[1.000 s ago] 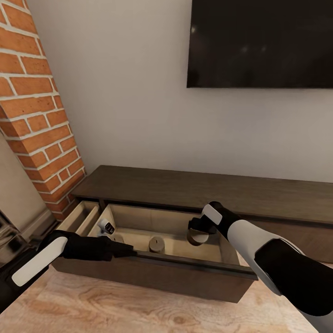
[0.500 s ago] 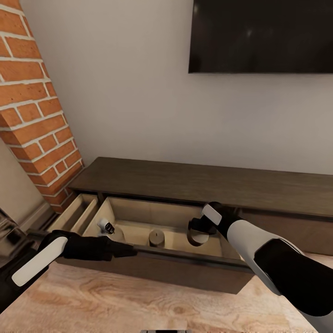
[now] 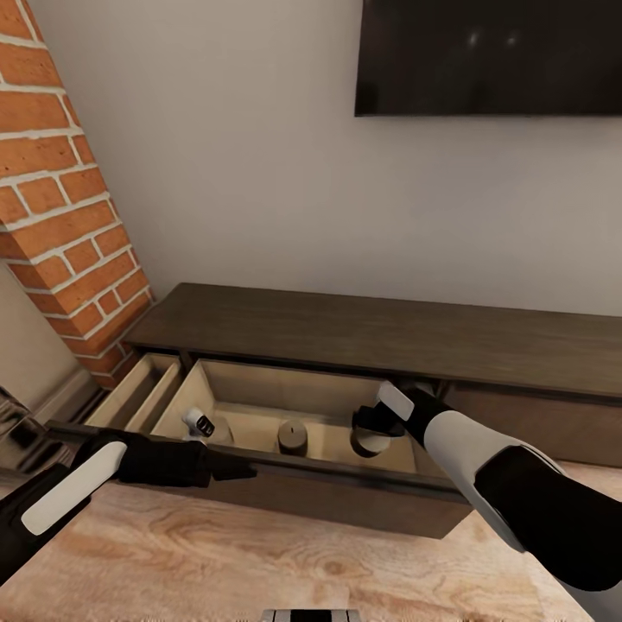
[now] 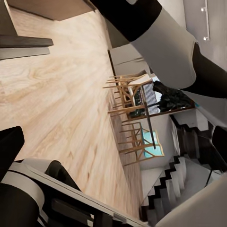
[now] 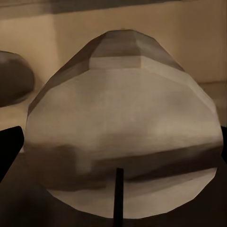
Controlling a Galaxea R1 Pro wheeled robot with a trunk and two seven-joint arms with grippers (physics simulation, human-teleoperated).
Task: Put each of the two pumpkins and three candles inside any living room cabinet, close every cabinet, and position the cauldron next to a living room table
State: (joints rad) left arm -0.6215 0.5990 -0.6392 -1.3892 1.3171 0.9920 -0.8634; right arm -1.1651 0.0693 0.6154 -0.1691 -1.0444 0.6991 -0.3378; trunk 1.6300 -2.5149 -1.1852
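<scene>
The long dark brown cabinet (image 3: pixel 380 333) stands against the wall with a wide drawer (image 3: pixel 259 406) pulled out, pale wood inside. My right gripper (image 3: pixel 370 429) reaches into that drawer and is shut on a fat grey-beige candle (image 3: pixel 372 444) (image 5: pixel 123 127), with a dark finger (image 5: pixel 9 149) beside it. A second candle (image 3: pixel 293 435) (image 5: pixel 13 78) stands mid-drawer. A third one stands at the drawer's left. My left gripper (image 3: pixel 240 470) hovers open at the drawer's front edge, holding nothing. The pumpkins and the cauldron are out of view.
A narrower drawer (image 3: pixel 138 390) is also open at the cabinet's left end, beside a brick column (image 3: pixel 60 199). A dark TV (image 3: pixel 488 56) hangs on the wall above. Wood floor (image 3: pixel 216 561) lies in front. Wooden chairs (image 4: pixel 127 94) and stairs (image 4: pixel 179 175) lie behind.
The camera has moved: cabinet, drawers and TV slid upward in the picture. Both arms keep their pose. The held candle now sits nearer the drawer's front.
</scene>
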